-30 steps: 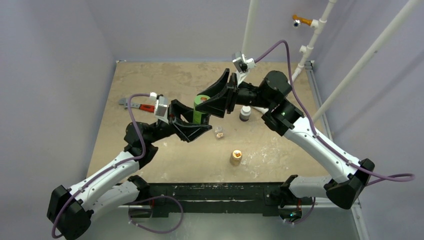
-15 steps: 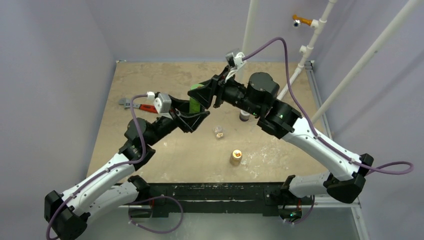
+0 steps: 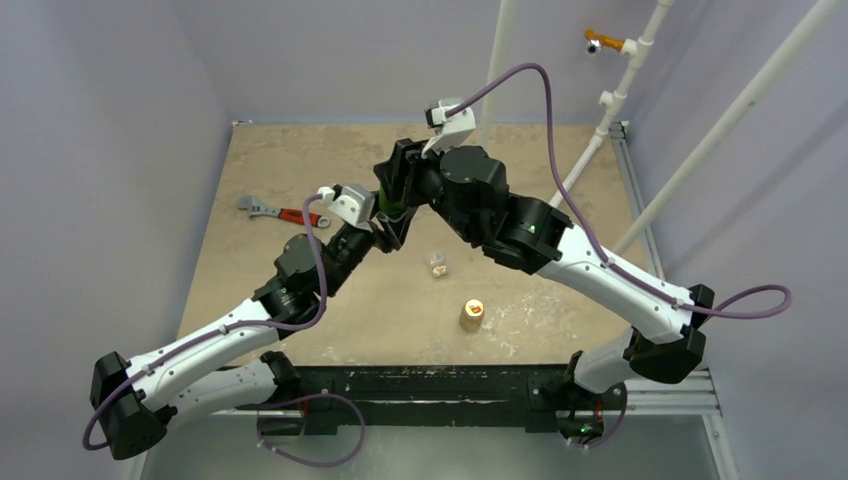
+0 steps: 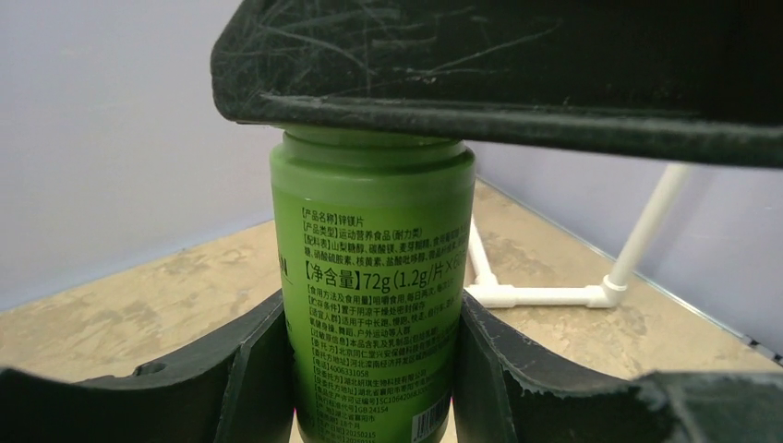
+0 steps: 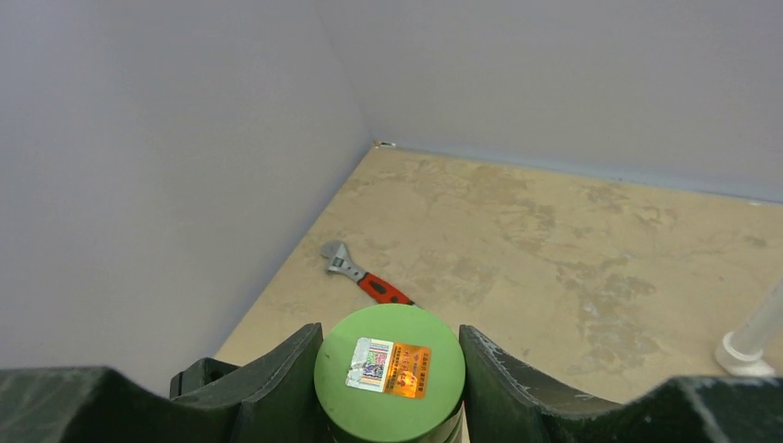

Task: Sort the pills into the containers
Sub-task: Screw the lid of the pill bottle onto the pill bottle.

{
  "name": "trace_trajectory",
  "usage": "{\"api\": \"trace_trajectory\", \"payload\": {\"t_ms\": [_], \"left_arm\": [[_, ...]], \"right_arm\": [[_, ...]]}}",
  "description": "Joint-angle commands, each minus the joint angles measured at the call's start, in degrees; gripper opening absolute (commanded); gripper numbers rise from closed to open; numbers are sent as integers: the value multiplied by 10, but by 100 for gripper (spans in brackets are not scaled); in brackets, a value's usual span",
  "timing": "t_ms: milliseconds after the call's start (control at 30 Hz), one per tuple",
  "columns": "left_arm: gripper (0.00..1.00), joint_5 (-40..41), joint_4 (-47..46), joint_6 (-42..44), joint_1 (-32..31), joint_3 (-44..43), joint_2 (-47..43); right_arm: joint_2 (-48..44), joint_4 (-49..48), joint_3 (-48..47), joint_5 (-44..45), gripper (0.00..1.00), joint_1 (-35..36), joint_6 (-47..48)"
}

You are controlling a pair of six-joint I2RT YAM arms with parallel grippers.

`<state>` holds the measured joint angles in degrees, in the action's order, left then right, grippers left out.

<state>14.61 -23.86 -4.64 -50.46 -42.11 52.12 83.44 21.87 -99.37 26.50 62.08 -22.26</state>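
Note:
A green pill bottle (image 4: 374, 277) is held upright between both arms above the table's middle. My left gripper (image 4: 371, 374) is shut on its labelled body, one finger pressing on each side. My right gripper (image 5: 388, 369) comes nearly level from the right and is shut on the bottle's green cap (image 5: 389, 369), which bears a sticker. In the top view the bottle (image 3: 392, 207) shows only as a sliver between the left gripper (image 3: 385, 228) and the right gripper (image 3: 398, 185). The small transparent container (image 3: 437, 264) lies on the table just right of them. The pills are too small to make out.
A tan-orange bottle (image 3: 471, 314) stands nearer the front. A red-handled wrench (image 3: 275, 211) lies at the left; it also shows in the right wrist view, wrench (image 5: 369, 280). White pipes (image 3: 620, 90) rise at the back right, with a pipe foot (image 4: 545, 295) on the table.
Both arms have carried the green bottle a little toward the back. The right arm has swung left over it and now covers the dark brown bottle. Neither grip has changed.

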Motion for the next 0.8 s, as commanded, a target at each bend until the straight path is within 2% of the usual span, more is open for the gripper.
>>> {"api": "trace_trajectory", "payload": {"t_ms": [0, 133, 267, 400, 633, 767], "left_arm": [[0, 87, -76, 25, 5, -56, 6], [0, 71, -72, 15, 4, -63, 12], [0, 52, -63, -2, 4, -58, 13], [0, 30, -57, -19, 5, -51, 11], [0, -11, -49, -41, 9, -40, 8], [0, -42, -53, -59, 15, -28, 3]], "right_arm": [[21, 96, -14, 67, 0, 47, -35], [25, 87, -11, 97, 1, 52, -41], [14, 59, -2, 92, 14, 52, -35], [6, 35, 4, 69, 33, 51, -21], [-20, 3, 19, 11, 81, 51, -13], [-43, -6, 25, -3, 96, 51, -5]]}}
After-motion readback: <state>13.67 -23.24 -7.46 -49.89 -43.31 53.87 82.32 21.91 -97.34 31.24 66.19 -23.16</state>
